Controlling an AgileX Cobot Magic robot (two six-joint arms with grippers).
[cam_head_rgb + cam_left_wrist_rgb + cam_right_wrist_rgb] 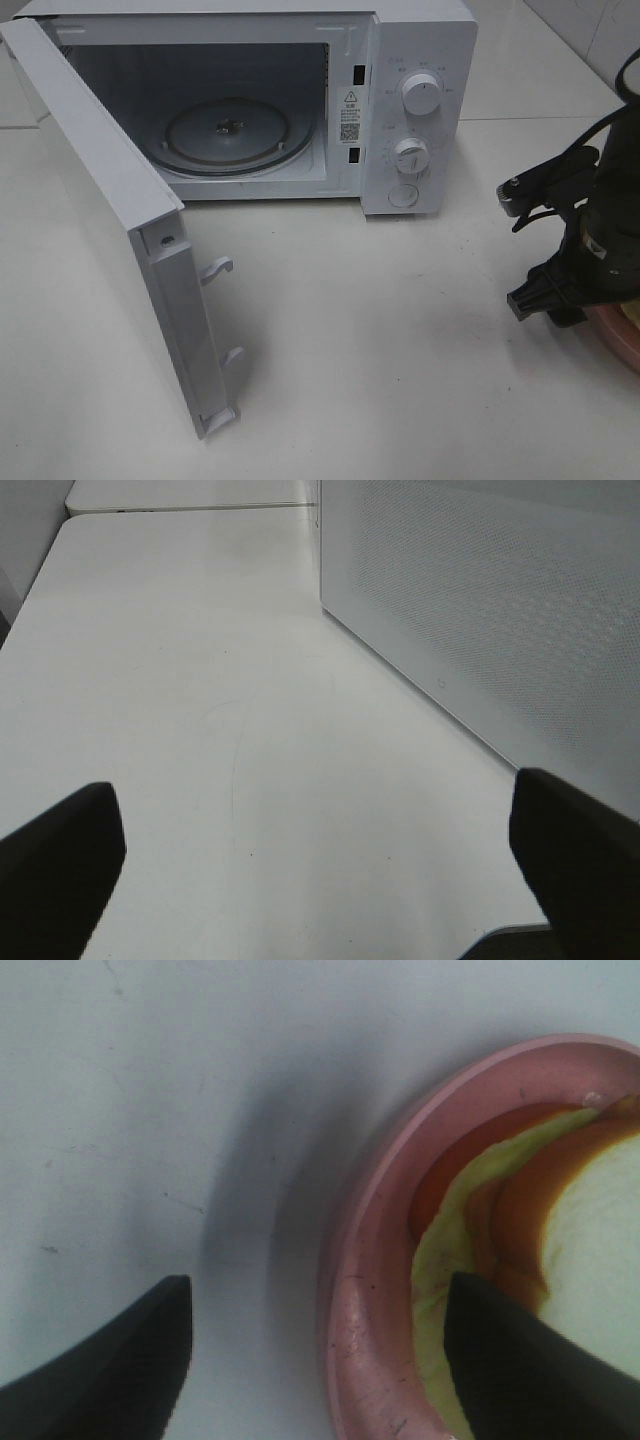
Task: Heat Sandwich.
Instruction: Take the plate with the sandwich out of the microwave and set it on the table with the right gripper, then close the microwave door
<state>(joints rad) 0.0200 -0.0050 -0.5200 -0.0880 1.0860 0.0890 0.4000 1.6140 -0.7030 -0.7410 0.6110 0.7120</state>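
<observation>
Plate [365, 1290] w/ sandwich [590, 1230] mostly cut off; right gripper [315, 1345] straddles rim.

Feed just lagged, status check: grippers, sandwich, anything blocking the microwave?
Left gripper open, empty. Right gripper open, fingers straddling the plate rim. Sandwich on plate. Microwave door open, turntable bare.

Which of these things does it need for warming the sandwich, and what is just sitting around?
Needed:
microwave, door swung open
glass turntable inside
pink plate holding the sandwich
right tool, open astride the plate's rim

Not in use now:
left tool, open over bare table
the two knobs
</observation>
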